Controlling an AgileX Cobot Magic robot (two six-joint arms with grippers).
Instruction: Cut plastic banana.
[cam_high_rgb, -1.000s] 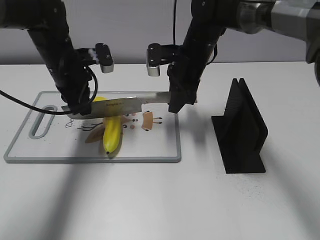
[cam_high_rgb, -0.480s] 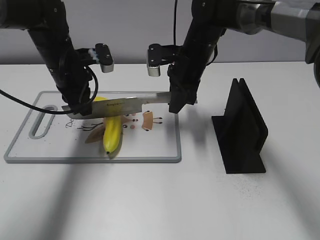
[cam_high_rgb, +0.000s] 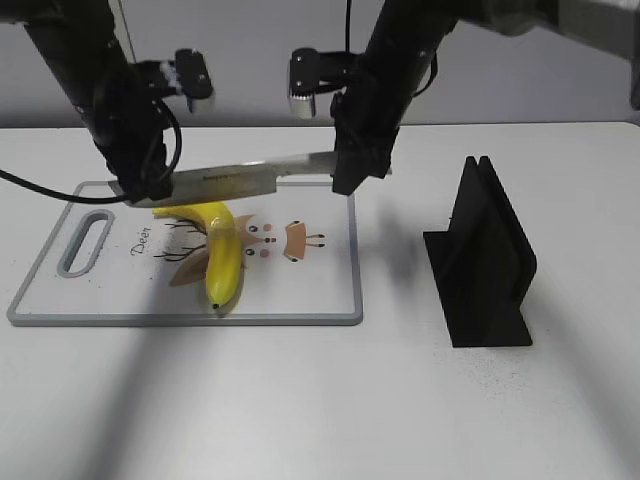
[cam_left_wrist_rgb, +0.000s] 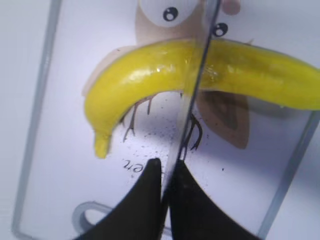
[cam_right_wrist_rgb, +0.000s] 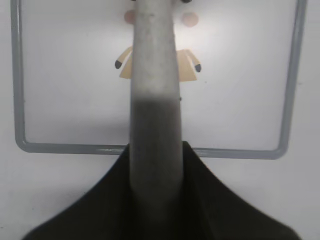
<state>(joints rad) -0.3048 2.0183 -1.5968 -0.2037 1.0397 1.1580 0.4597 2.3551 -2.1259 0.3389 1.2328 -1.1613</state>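
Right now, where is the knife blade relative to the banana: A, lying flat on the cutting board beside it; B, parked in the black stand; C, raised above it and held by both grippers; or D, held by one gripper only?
C: the knife hangs level above the plastic banana, with the left gripper pinching one end and the right gripper clamped on the other.

A robotics lab test bench, by the look of it: a bare white counter (cam_high_rgb: 300, 400) against a plain grey wall, a white plastic cutting board with cartoon deer print (cam_high_rgb: 310, 290) at nine o'clock, a black slotted knife stand (cam_high_rgb: 485, 260) at three o'clock.
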